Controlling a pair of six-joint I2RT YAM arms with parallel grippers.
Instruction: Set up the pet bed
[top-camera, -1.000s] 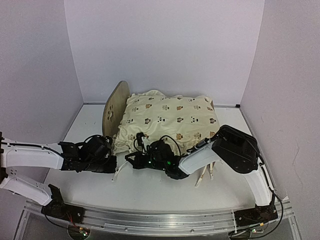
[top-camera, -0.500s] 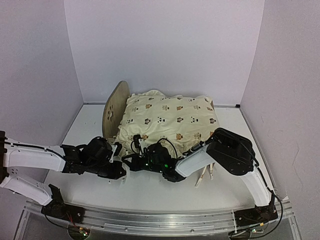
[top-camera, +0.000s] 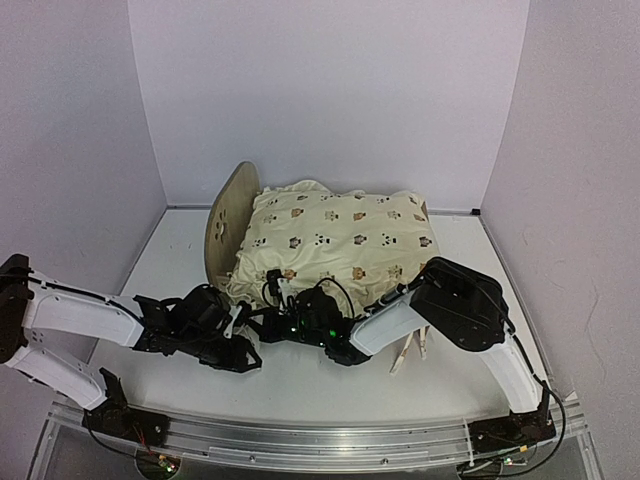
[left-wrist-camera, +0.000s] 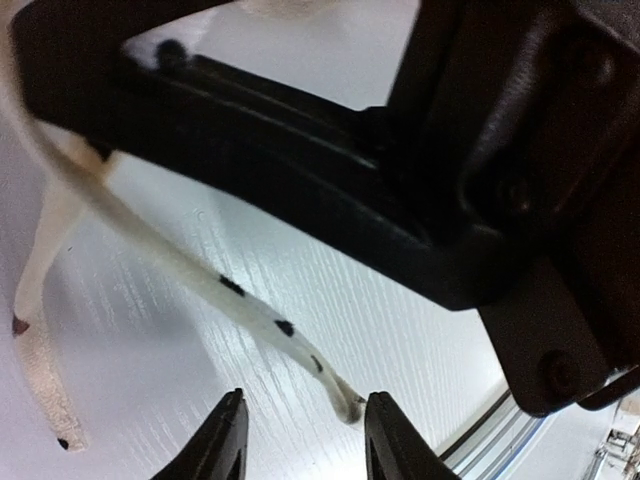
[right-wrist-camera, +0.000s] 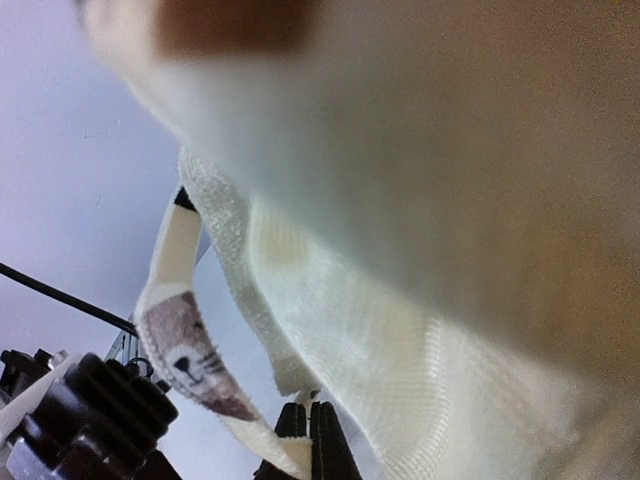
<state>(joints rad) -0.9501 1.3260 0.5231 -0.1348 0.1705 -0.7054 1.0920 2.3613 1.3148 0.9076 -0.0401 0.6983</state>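
On the white table (top-camera: 300, 385), toward the back wall, we see the pet bed (top-camera: 224, 230). Its arched light-wood end stands upright on the left, and the rest of the frame is almost wholly covered by a puffy cream cushion (top-camera: 340, 240). The cushion is printed with small brown-and-white animal faces. Pale fabric ties (top-camera: 412, 350) show under the cushion's near right corner.

Both arms lie low over the table in front of the bed. The right arm bends in from the right side and reaches left, so that the right gripper (top-camera: 274, 292) sits at the cushion's near left corner. From the right wrist view, its two dark fingertips (right-wrist-camera: 322, 440) are pressed tight together against the cushion's lower edge and pinch the fabric there. A printed strap (right-wrist-camera: 185, 350) bearing one animal face hangs just beside them.

The left arm comes in from the left side, and the left gripper (top-camera: 240, 355) is down near the tabletop, just left of the right arm's wrist. From the left wrist view, its fingertips (left-wrist-camera: 228, 440) stand partly apart and hold nothing. A thin cream tie (left-wrist-camera: 250, 305) with dark spots lies on the table, and its end lies in the gap between the tips. A black housing (left-wrist-camera: 430, 200) fills the upper part of that view; we cannot tell which arm it belongs to.
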